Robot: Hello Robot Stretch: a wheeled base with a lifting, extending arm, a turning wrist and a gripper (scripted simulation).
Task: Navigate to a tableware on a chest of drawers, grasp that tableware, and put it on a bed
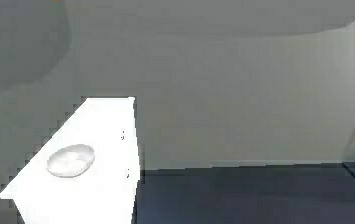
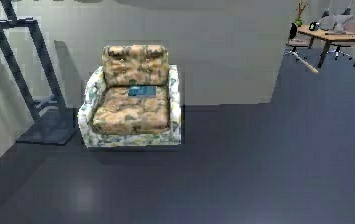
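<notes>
1. Ahead I see a white chest of drawers (image 1: 103,125) against the wall, with a pale shallow bowl (image 1: 70,160) on top near its left edge.
2. On the arm side I see a dark stand (image 2: 35,75), a patterned armchair (image 2: 132,110) with a small blue thing (image 2: 139,92) on its seat, and a desk (image 2: 330,34) far right.
3. I cannot tell the gripper's state.

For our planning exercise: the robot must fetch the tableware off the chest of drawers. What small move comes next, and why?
Probably turn the base toward the forward view's left. The pale bowl sits on the white chest of drawers low at that view's left, while the arm's side faces a patterned armchair, so the chest should come round before any reach.
</notes>
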